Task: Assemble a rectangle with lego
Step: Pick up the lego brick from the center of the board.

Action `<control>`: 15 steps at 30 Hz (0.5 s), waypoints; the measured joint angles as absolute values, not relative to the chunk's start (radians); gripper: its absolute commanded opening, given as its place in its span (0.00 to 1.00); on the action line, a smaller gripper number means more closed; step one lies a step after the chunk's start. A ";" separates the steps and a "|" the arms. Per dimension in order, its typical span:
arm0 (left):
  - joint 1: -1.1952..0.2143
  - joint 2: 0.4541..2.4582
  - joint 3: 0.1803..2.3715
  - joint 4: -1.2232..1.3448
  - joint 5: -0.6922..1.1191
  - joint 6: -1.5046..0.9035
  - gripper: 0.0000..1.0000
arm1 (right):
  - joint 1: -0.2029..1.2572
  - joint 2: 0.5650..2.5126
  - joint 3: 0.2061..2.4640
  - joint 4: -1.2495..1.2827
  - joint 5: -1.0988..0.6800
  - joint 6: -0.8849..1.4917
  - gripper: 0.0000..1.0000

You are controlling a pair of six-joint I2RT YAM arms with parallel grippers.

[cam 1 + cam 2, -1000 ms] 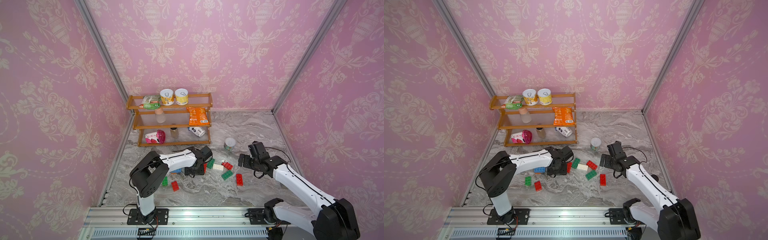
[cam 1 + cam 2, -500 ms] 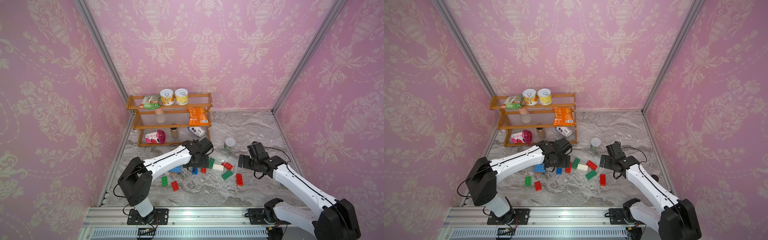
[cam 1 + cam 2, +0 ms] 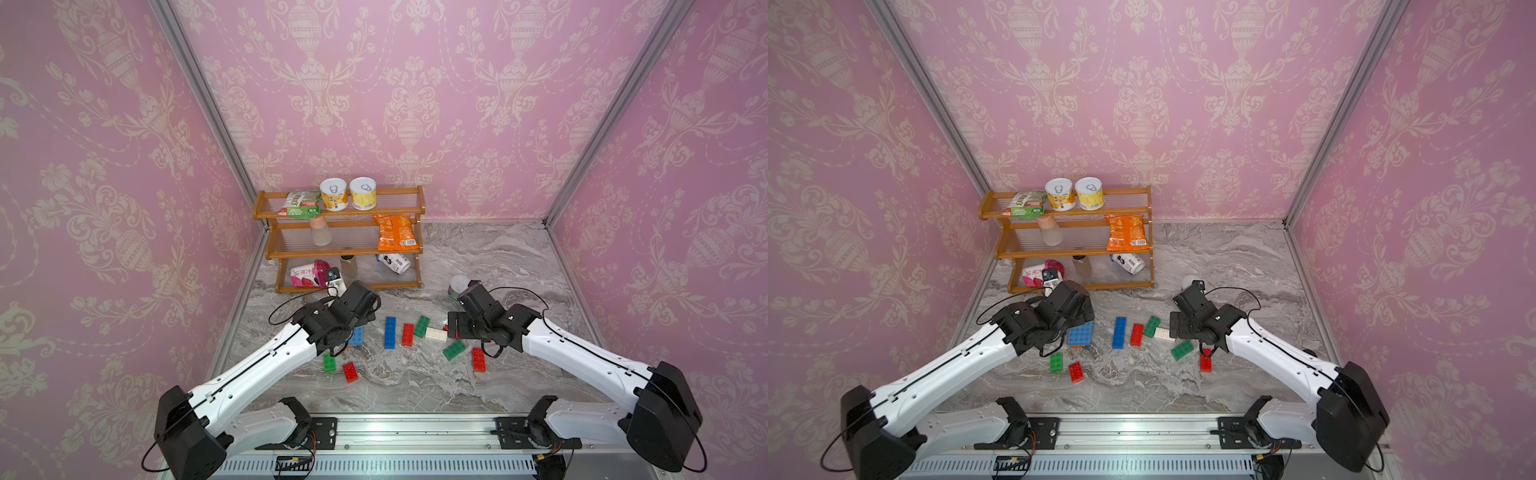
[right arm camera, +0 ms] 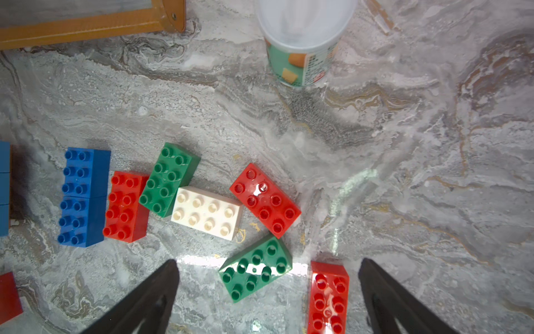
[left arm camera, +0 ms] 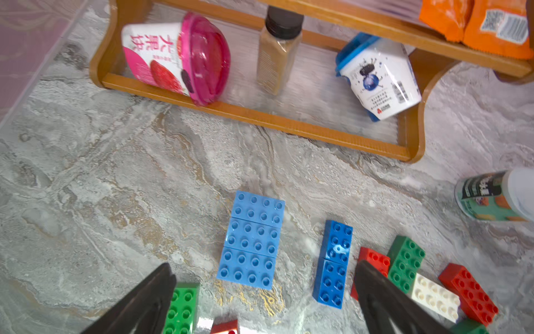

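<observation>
— Where's the light-blue plastic brick slab?
— Left of the desk's middle, long axis front-to-back. The left arm covers its edge in both top views.
— Grippers?
— Left gripper and right gripper gape, empty.

1. A brown wooden three-tier rack is seen on the grey marble tabletop.
2. Two round yellow tins and a green packet are placed on its top tier.
3. An orange snack bag is laid on the middle tier.
4. A white cup with pink lid is laid sideways on the bottom tier.
</observation>
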State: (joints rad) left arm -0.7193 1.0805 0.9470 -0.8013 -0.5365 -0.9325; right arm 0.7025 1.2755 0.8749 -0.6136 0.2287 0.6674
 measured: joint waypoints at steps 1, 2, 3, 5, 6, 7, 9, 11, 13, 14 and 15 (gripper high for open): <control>-0.707 1.034 0.913 -0.793 -0.563 -0.942 0.99 | 0.723 1.297 0.889 -0.611 0.228 0.678 1.00; -0.695 0.993 0.885 -0.785 -0.585 -0.948 0.99 | 0.738 1.318 0.904 -0.607 0.225 0.684 1.00; -0.685 0.952 0.857 -0.774 -0.609 -0.954 0.99 | 0.752 1.340 0.918 -0.604 0.224 0.690 1.00; -0.667 0.886 0.813 -0.758 -0.650 -0.965 0.99 | 0.771 1.380 0.945 -0.600 0.222 0.702 1.00; -0.659 0.855 0.792 -0.750 -0.673 -0.970 0.99 | 0.778 1.402 0.960 -0.600 0.218 0.706 1.00; -0.653 0.830 0.775 -0.742 -0.691 -0.972 0.99 | 0.782 1.421 0.973 -0.599 0.212 0.709 1.00; -0.641 0.787 0.738 -0.713 -0.722 -0.970 0.99 | 0.784 1.446 0.992 -0.601 0.201 0.712 1.00; -0.629 0.758 0.707 -0.690 -0.742 -0.966 0.99 | 0.784 1.464 1.006 -0.611 0.195 0.724 1.00; -0.615 0.746 0.691 -0.672 -0.754 -0.958 0.99 | 0.784 1.477 1.016 -0.620 0.189 0.739 1.00; -0.609 0.747 0.691 -0.665 -0.759 -0.955 0.99 | 0.784 1.483 1.018 -0.621 0.187 0.749 1.00; -0.603 0.749 0.690 -0.656 -0.762 -0.950 0.99 | 0.784 1.491 1.021 -0.623 0.182 0.761 1.00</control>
